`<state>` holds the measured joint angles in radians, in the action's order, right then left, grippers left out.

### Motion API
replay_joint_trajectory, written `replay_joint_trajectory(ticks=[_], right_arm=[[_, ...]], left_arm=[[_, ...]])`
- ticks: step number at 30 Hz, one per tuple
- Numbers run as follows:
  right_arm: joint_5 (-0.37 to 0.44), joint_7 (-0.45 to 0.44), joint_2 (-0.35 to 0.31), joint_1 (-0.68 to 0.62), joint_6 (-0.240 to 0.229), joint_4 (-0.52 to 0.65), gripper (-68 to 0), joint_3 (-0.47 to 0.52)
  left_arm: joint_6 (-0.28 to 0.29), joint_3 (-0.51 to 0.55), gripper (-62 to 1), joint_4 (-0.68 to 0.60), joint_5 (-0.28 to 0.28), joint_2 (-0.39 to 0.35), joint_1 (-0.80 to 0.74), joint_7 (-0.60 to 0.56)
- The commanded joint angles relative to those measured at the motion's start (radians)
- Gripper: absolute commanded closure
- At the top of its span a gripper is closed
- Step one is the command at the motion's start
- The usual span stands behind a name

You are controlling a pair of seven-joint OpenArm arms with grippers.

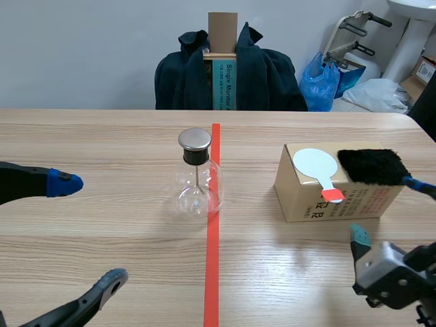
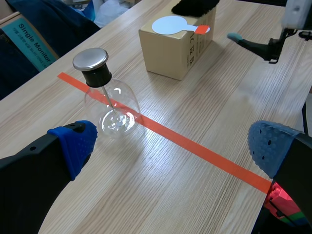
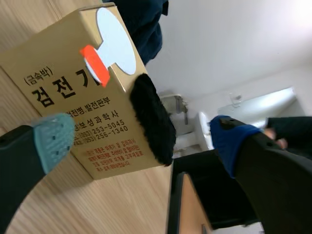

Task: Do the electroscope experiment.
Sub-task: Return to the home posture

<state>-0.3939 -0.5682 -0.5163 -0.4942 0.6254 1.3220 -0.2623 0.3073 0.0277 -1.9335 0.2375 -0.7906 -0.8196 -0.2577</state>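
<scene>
Pale wood grain runs the length of the table (image 1: 102, 225), and an orange-red tape line (image 1: 212, 272) splits it from six o'clock to twelve. The electroscope (image 1: 197, 178), a clear round flask with a black neck and a flat metal cap (image 1: 195, 139), stands upright near the middle, its glass just touching the tape on the nine o'clock side. A thin rod hangs from the cap into the flask.

At three o'clock from the flask, well apart from it, sits a cardboard box (image 1: 306, 197) with printed sides. On its top lies a white round paddle (image 1: 315, 164) with a short orange-red handle, and just beside the paddle, at its three o'clock, lies a black fur pad (image 1: 372, 166).

At about eight o'clock from the flask, the left gripper (image 1: 88, 231) is low over the wood, its blue-padded fingers spread wide with nothing between them. The right gripper (image 3: 141, 139) is at about five o'clock from the box, fingers also spread wide and empty; the box corner and the fur lie ahead of its gap.

Past the table's far edge, at twelve o'clock, a dark jacket (image 1: 266, 75) drapes over a chair, with a blue plastic bag (image 1: 320, 82) at its three o'clock.
</scene>
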Motion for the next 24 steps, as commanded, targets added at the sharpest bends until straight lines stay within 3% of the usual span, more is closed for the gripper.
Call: replay_joint_trajectory(ticks=[1, 3, 7, 11, 13, 18, 24], right_arm=[[0.066, -0.013, -0.07, -0.023, -0.022, 0.081, -62.5, 0.006], [0.182, -0.011, -0.145, -0.066, -0.055, 0.16, -64.4, 0.006], [0.433, 0.015, -0.293, -0.109, -0.059, 0.304, -67.9, 0.007], [0.651, 0.099, -0.419, -0.1, -0.076, 0.416, -67.9, 0.009], [0.742, 0.146, -0.472, -0.086, -0.106, 0.472, -67.9, 0.009], [0.896, 0.241, -0.557, -0.046, -0.19, 0.587, -67.9, 0.014], [1.011, 0.249, -0.575, 0.002, -0.262, 0.639, -67.9, 0.014]], left_arm=[[-0.002, -0.002, -62.3, -0.012, 0.013, 0.009, 0.003, -0.014], [-0.002, -0.002, -62.3, -0.012, 0.013, 0.009, 0.003, -0.014], [-0.002, -0.002, -62.3, -0.012, 0.013, 0.009, 0.003, -0.013], [-0.002, -0.002, -62.3, -0.012, 0.013, 0.009, 0.003, -0.01], [-0.002, -0.002, -62.3, -0.012, 0.013, 0.009, 0.003, -0.01], [-0.002, -0.002, -62.3, -0.012, 0.013, 0.009, 0.003, -0.011], [-0.002, -0.002, -62.3, -0.012, 0.013, 0.009, 0.003, -0.014]])
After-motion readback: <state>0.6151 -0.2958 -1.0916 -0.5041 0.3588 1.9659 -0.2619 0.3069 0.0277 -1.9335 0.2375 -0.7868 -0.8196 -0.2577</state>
